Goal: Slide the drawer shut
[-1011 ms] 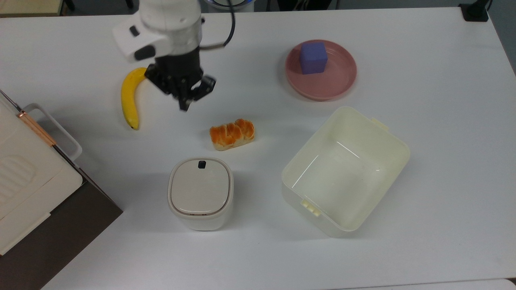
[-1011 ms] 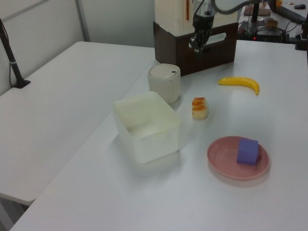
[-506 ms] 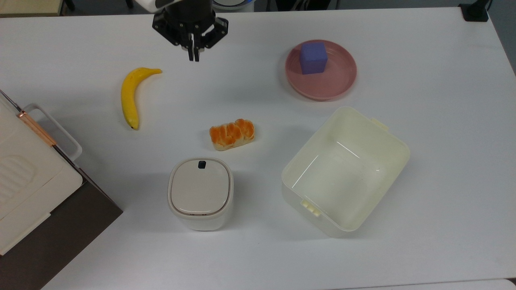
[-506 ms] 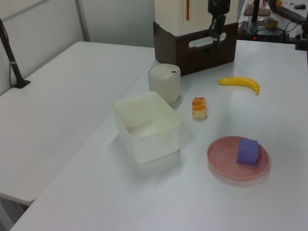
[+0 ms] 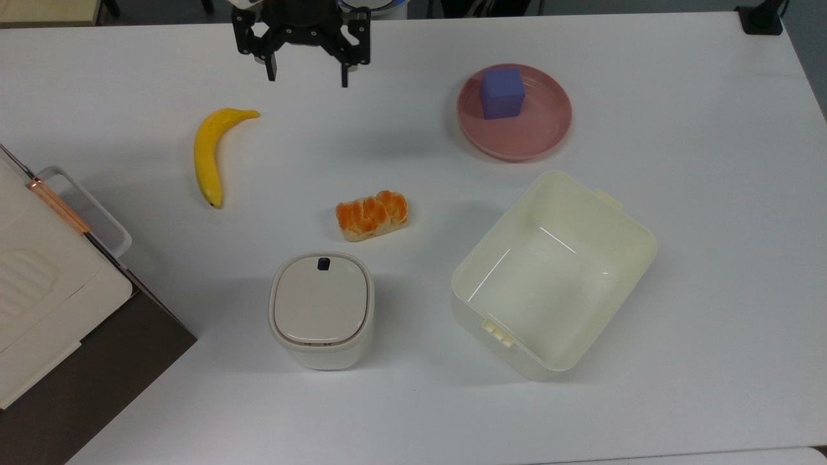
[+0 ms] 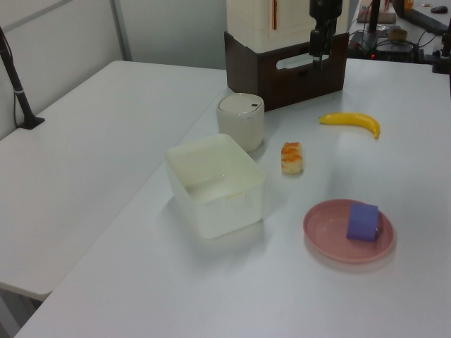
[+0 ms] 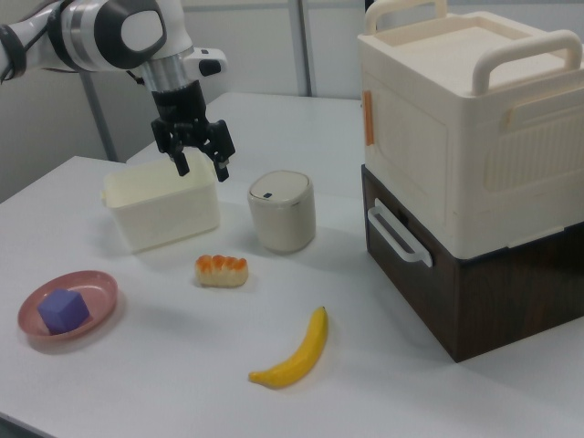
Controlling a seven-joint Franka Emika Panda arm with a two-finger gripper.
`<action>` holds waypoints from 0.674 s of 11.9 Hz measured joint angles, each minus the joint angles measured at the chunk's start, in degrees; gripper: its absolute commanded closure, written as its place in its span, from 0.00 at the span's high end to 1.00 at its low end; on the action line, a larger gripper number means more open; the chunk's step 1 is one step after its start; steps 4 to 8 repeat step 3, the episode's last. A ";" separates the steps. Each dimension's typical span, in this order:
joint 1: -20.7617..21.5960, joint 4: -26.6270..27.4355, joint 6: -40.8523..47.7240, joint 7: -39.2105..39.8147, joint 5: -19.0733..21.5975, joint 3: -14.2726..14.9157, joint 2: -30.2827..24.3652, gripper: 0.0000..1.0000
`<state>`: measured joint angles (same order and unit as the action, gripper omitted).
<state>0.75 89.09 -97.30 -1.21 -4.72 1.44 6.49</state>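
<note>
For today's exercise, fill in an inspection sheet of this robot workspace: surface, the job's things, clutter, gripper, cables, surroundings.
Surface: white table, bare between items.
Job's things: dark brown drawer with white loop handle, front flush with its cabinet, under a cream plastic crate.
Clutter: yellow banana; orange-glazed bread piece; purple cube on a pink plate; large cream open bin; small cream lidded box.
Gripper: black two-finger gripper, open, holding nothing, apart from the drawer.
Cables: black cable on a post.
Surroundings: second white table.
</note>
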 measured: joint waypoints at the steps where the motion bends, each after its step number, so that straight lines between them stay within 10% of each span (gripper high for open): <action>1: 0.35 0.19 0.01 0.01 0.00 -0.02 0.00 1.00; 8: 0.51 0.33 0.07 0.01 0.00 -0.04 0.00 1.00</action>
